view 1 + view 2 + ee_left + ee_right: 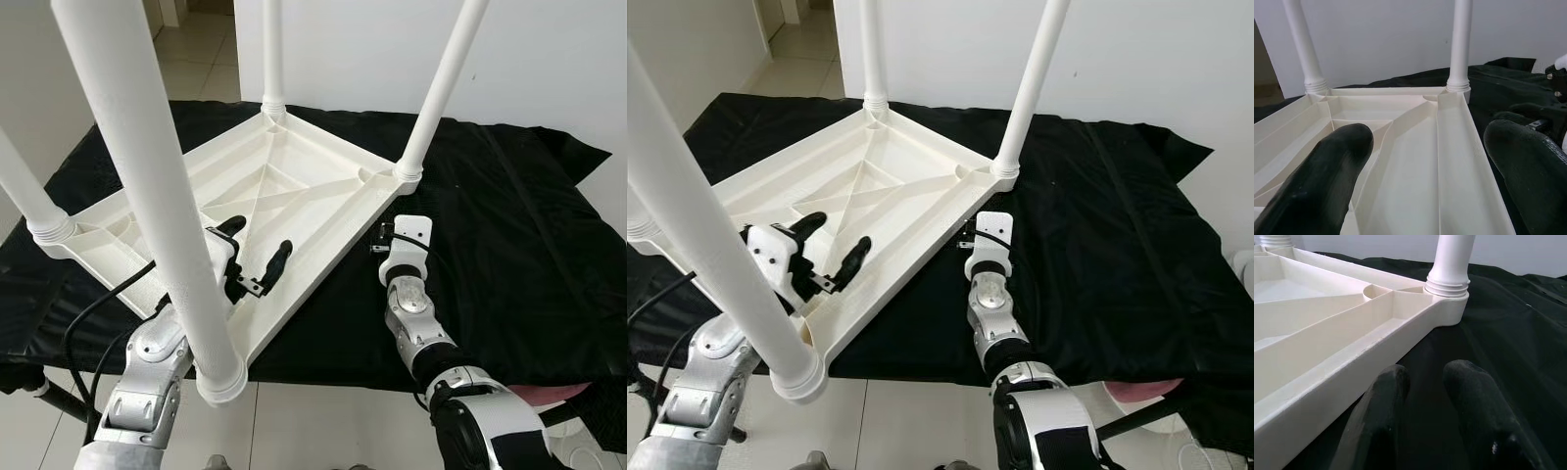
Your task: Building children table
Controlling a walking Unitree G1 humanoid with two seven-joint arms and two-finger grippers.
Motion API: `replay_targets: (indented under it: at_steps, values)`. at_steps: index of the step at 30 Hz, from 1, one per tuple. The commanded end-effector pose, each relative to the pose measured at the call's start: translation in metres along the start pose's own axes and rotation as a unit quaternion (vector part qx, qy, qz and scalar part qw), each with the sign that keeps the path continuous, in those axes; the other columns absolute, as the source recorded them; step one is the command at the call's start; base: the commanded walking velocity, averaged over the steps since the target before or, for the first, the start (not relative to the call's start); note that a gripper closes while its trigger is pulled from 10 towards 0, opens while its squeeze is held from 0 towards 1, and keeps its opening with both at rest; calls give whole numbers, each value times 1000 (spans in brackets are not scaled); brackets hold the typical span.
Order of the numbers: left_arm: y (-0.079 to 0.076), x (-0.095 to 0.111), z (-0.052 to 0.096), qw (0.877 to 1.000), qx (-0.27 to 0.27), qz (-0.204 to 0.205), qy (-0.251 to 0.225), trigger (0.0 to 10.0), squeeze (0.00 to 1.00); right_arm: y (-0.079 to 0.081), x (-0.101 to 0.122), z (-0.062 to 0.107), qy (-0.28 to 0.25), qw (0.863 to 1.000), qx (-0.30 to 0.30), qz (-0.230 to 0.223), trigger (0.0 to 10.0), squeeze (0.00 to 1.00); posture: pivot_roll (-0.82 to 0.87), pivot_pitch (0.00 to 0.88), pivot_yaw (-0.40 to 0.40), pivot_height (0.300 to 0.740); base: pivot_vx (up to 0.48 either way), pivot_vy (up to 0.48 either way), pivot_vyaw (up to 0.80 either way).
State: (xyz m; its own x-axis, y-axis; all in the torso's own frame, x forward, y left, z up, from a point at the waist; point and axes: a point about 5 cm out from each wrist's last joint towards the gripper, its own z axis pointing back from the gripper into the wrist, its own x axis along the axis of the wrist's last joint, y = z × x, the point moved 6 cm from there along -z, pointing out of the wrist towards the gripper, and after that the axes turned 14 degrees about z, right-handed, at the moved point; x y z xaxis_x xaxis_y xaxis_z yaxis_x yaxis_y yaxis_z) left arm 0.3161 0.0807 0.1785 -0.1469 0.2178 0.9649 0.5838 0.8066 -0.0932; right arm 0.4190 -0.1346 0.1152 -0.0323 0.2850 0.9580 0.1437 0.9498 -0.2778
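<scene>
In the left eye view we see the white plastic children's table (284, 196) lying upside down on a black cloth (509, 225) that covers the work surface, its ribbed underside facing up and four round white plastic legs (147, 176) standing up from its corners. Our left gripper (257, 257) hovers over the table's near edge, its two black fingers spread apart and holding nothing, one finger above the ribbed inside and the other out by the rim. Our right gripper (384, 238) sits on the cloth just beside the table's right-hand edge, below the corner that carries the right-hand leg (441, 83); here its fingers are hidden behind the white wrist block. A pale tiled floor (196, 49) shows beyond the far corner of the table. The right eye view gives the same layout, with the nearest leg shifted further to the side, so more of the left gripper shows. The left wrist view looks along the table's underside between the two wide-set black fingers (1327, 181), toward two far legs rising against a plain white wall (1386, 34). The right wrist view shows what the head views hide: the right gripper's two black fingers (1376, 421) lie close together with a narrow gap, gripping nothing, low over the cloth just beside the table's side wall, near the threaded collar of the corner leg. We read no writing or brand marks anywhere.
</scene>
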Motion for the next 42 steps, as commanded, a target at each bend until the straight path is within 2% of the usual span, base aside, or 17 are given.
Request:
replay_targets:
  at_steps: [1,6,13,18,20,21,22,27,28,29,31,32,33,35,37,40,42]
  values:
    - [-24,-6,-5,997,-70,0,13,10000,0,-2,-8,3,14,1000,-4,2,10000,0,37,8,-8,740,0,0,0]
    - [-47,-14,-12,994,-110,3,19,10000,0,-3,-9,4,16,1000,-9,2,10000,0,23,7,-13,740,0,0,0]
    - [-54,-18,-16,992,-120,3,23,10000,0,4,-5,4,7,1000,13,1,10000,0,24,7,-15,740,0,0,0]
    - [-51,-21,-14,992,-125,-7,31,10000,0,8,-1,4,-2,999,31,-7,10000,0,33,15,-29,740,0,0,0]
    - [-37,-20,-5,988,-141,-39,45,10000,0,14,7,4,-18,998,58,-6,10000,0,45,30,-48,740,0,0,0]
    - [-37,-20,-5,988,-141,-39,45,10000,0,14,7,4,-18,998,58,-6,10000,0,45,30,-48,740,0,0,0]
    - [-25,-21,0,985,-150,-52,61,10000,0,17,11,5,-28,997,73,-1,10000,0,45,32,-48,740,0,0,0]
    - [-15,-20,4,983,-153,-63,73,10000,0,18,13,5,-34,996,83,3,10000,0,43,37,-49,740,0,0,0]
    - [-2,-18,7,983,-150,-70,82,10000,0,18,15,6,-39,995,92,7,10000,0,40,41,-49,740,0,0,0]
    - [11,-17,10,982,-144,-79,94,10000,0,16,14,8,-44,994,96,12,10000,0,31,47,-47,740,0,0,0]
    - [11,-17,10,982,-144,-79,94,10000,0,16,14,8,-44,994,96,12,10000,0,31,47,-47,740,0,0,0]
    - [22,-14,12,981,-139,-89,98,10000,0,13,13,9,-46,994,98,16,10000,0,30,49,-47,740,0,0,0]
    - [22,-14,12,981,-139,-89,98,10000,0,13,13,9,-46,994,98,16,10000,0,30,49,-47,740,0,0,0]
    - [43,-11,22,978,-135,-97,123,10000,0,5,8,14,-46,994,99,26,10000,0,24,59,-45,740,0,0,0]
    - [54,-9,28,976,-140,-97,139,10000,0,0,5,17,-44,993,101,30,10000,0,21,62,-43,740,0,0,0]
    - [58,-7,31,975,-141,-94,141,10000,0,-2,4,18,-44,993,102,31,10000,0,21,62,-43,740,0,0,0]
    - [70,-7,38,970,-143,-105,166,10000,0,-1,6,24,-59,991,115,27,10000,0,21,69,-39,740,0,0,0]
